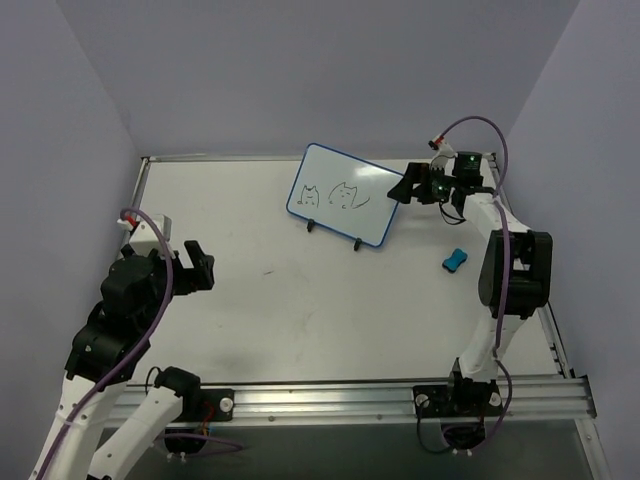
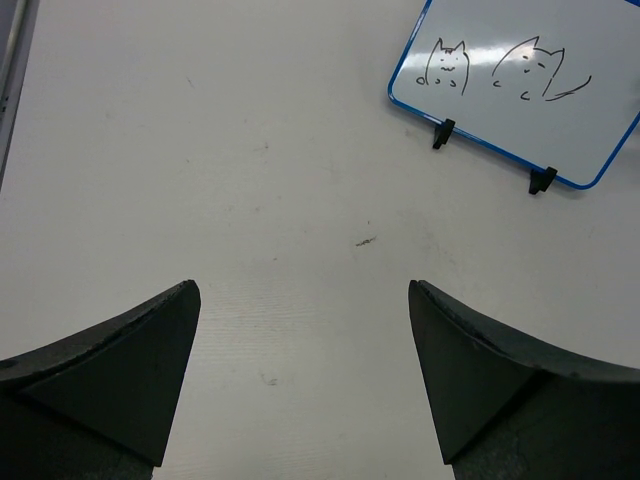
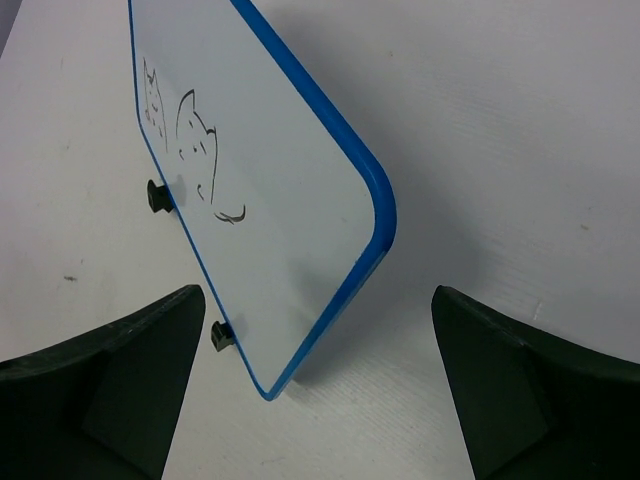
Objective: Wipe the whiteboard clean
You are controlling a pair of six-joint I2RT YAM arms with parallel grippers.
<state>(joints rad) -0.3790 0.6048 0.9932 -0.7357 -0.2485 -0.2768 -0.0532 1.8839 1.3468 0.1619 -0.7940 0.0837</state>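
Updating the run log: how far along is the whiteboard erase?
Done: nothing; both cat doodles are on the whiteboard. In hand: right gripper, open, faces the board's right edge, empty. To do: pick up the blue eraser lying on the table, wipe. Elsewhere: left gripper, open, away from the board.

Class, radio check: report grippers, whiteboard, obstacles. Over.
Left gripper open, empty, far from whiteboard. Right gripper open at its right edge. Whiteboard standing on its feet, two cat doodles unerased. Blue eraser loose on table; nothing blocking.
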